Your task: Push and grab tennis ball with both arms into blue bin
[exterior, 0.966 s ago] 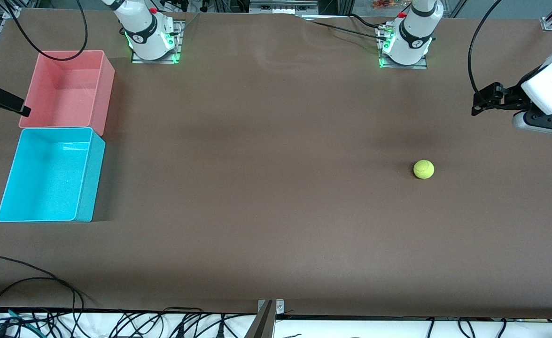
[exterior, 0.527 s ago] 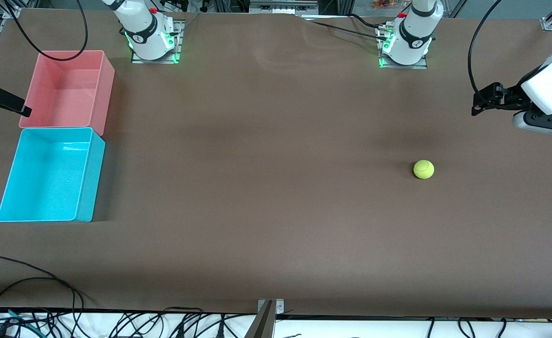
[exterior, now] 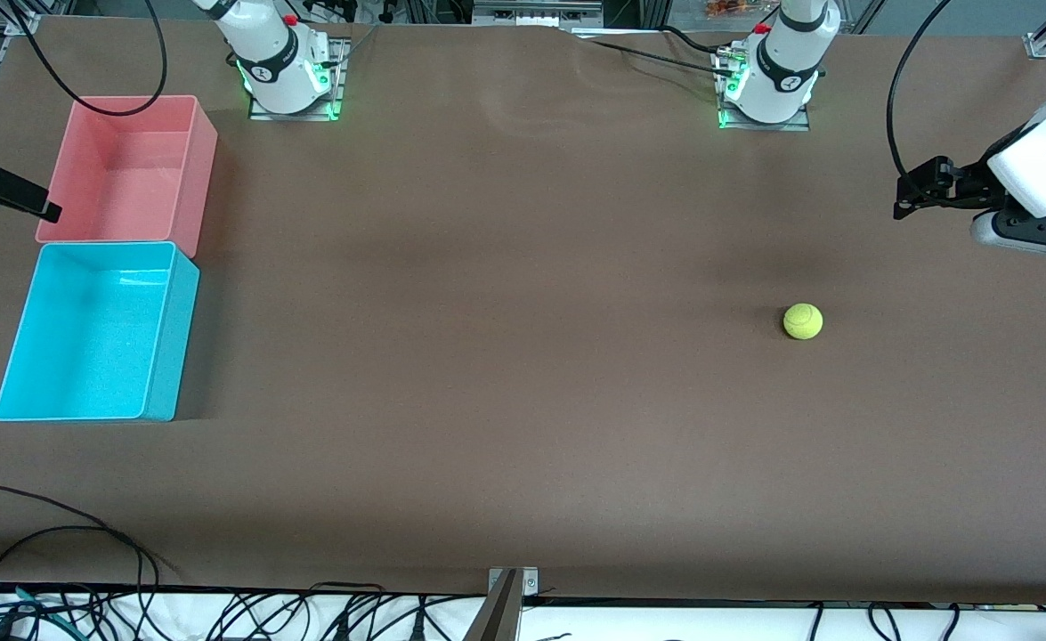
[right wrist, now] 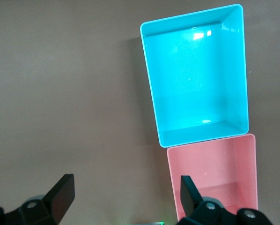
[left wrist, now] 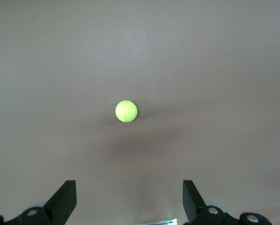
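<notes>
While both arms hang above the table (exterior: 505,374), the blue bin (exterior: 95,329) sits at the right arm's end with nothing in it, and a pink bin (exterior: 126,169), also with nothing inside, touches its wall on the side farther from the front camera. The ball (exterior: 803,321) lies on bare table well apart from the blue bin, toward the left arm's end, with nothing between the two. The left gripper (exterior: 919,191) hangs over the table at that end, apart from the ball, its fingers (left wrist: 65,199) spread wide and holding nothing. The right gripper (exterior: 11,196) hangs over the table edge just beside the pink bin, its fingers (right wrist: 60,194) likewise spread and holding nothing. Loose black cables (exterior: 60,552) lie along the table's edge nearest the front camera.
</notes>
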Controlling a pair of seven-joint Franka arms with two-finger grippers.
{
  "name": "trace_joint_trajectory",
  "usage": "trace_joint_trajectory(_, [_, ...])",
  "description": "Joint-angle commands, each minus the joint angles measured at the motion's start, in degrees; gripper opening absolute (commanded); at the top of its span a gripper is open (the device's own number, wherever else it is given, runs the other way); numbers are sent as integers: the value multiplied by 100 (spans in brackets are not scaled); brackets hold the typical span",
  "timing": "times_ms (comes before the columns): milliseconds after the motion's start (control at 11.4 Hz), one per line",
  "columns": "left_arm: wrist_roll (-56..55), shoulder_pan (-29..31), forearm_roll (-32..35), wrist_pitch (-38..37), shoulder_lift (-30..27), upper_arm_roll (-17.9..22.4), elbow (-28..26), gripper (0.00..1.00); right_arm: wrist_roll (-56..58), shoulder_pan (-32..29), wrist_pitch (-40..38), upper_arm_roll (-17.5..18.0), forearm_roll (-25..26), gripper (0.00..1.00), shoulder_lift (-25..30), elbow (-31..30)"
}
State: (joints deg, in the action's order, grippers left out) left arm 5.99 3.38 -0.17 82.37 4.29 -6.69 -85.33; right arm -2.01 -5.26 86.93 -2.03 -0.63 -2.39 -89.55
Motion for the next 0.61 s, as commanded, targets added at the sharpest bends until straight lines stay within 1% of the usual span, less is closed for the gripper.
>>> trace_joint_trajectory(0, [-37,40,141,-90,28,-61,95,100,43,-37,-1,27,-121,100,-16,43])
trace_joint_trajectory(264, [-37,31,141,-81,28,-61,95,100,43,-28,-18,27,-121,100,-16,43])
trace_joint_trajectory(527, [-37,57,149,15,-7,-61,-27,100,52,-28,-27,27,-130,100,-16,43])
